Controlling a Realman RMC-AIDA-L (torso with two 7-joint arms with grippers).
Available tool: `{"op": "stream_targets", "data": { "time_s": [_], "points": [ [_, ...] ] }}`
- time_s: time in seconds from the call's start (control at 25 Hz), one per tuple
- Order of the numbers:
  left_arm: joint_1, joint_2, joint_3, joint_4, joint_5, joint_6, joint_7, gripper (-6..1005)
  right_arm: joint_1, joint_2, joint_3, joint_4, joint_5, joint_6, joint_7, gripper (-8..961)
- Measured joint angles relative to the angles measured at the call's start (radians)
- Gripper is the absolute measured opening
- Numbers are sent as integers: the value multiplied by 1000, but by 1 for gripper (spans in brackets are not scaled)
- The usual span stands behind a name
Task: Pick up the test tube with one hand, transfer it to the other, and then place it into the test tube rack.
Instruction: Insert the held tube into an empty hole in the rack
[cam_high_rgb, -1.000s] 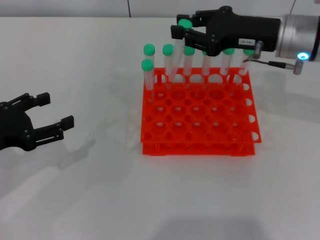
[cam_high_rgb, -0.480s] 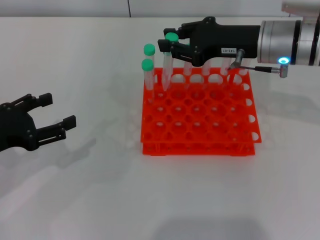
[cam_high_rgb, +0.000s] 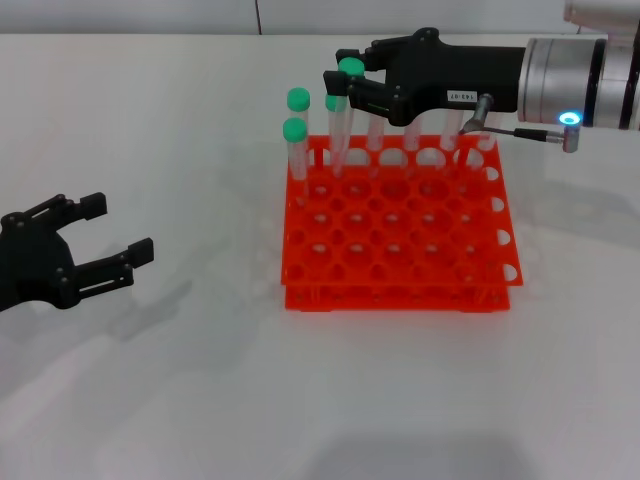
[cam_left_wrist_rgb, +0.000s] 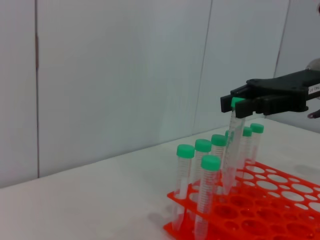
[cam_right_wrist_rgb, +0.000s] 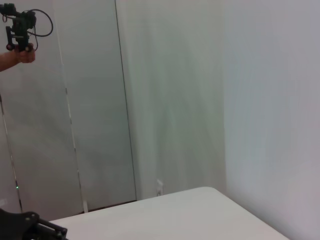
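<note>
The right pincer (cam_high_rgb: 347, 86) is clamped on the tube (cam_high_rgb: 343, 120) by its green cap, over the rack's (cam_high_rgb: 400, 230) back row. Lower it straight, keeping it plumb. Left pincer (cam_high_rgb: 110, 238) waits apart above the tabletop (cam_high_rgb: 200, 400).

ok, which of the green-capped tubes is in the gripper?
The test tube whose cap sits highest, pinched in the right gripper over the rack's far row; the others stand lower, untouched.

Hidden and cut-off parts around the test tube rack (cam_high_rgb: 400, 225)

The right tool (cam_high_rgb: 352, 84) covers several back-row tubes' caps; the left tool (cam_high_rgb: 105, 232) is cut off at the frame edge, well apart from the rack.
</note>
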Motion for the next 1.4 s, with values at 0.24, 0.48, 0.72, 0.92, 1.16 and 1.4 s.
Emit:
{"op": "stream_targets", "data": {
  "time_s": [0.24, 0.48, 0.72, 0.92, 1.16, 1.4],
  "points": [
    [-6, 1, -10, -19, 0, -1, 4, 872, 0, 4, -4, 6, 4, 12, -10, 266],
    [-6, 0, -11, -21, 0, 7, 7, 871, -1, 4, -7, 11, 5, 21, -14, 265],
    [-6, -1, -12, -22, 0, 8, 10, 871, -2, 4, -27, 29, 28, 39, -36, 265],
    [-6, -2, -12, -22, 0, 8, 12, 871, 4, 4, -77, 36, 58, 64, -51, 265],
    [-7, -2, -12, -22, 0, 2, 12, 871, 9, 4, -157, 33, 107, 111, -53, 265],
    [-21, 1, -12, -38, 0, 1, 18, 871, 19, 4, -173, 37, 108, 131, -54, 265]
  ]
}}
